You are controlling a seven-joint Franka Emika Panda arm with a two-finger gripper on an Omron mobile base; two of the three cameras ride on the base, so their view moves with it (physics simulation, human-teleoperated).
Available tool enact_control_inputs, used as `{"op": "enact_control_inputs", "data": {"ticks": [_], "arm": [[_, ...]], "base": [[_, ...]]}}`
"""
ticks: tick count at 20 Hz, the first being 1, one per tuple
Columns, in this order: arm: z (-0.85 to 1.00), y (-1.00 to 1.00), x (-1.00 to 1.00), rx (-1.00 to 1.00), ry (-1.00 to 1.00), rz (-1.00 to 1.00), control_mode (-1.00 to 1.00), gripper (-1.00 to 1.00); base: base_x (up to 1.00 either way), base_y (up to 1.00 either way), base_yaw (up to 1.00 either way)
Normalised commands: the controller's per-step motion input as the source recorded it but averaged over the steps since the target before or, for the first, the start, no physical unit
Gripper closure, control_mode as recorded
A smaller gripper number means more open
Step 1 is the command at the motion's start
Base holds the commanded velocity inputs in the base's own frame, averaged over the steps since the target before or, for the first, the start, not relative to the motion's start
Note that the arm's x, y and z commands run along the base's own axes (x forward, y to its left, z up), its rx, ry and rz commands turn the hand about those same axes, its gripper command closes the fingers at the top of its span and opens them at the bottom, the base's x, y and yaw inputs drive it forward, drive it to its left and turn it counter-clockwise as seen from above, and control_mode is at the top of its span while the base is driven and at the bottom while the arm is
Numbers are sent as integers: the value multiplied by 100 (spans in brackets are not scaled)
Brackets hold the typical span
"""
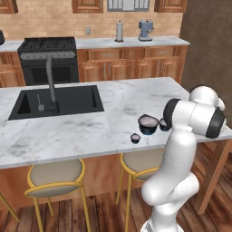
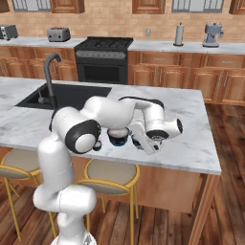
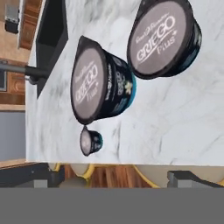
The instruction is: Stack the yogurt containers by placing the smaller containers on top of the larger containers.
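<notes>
Marble bench (image 1: 90, 131) carrying three dark yogurt cups near its front edge; big tub (image 1: 148, 124) upright, pale lid up; tiny cup (image 1: 135, 138) just in front-left of it, apart; second small cup (image 1: 164, 124) close at the tub's right, partly hidden behind the arm; black sink (image 1: 56, 100) well apart to the left. End effector (image 2: 143, 142) low beside the tub, tips spread wide, gripping nothing.
</notes>
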Motion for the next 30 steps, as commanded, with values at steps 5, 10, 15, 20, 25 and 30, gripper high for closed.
{"op": "enact_control_inputs", "data": {"ticks": [5,10,15,20,25,30], "arm": [[-23,-12,32,1,2,2,-100,-100],[-18,-22,31,4,0,5,-100,-100],[-12,-5,37,1,0,6,-100,-100],[-5,0,38,0,0,7,-100,-100],[-11,0,25,0,0,4,-100,-100],[-20,0,23,0,0,3,-100,-100]], "base": [[0,0,0],[0,0,0],[0,0,0],[0,0,0],[0,0,0],[0,0,0]]}}
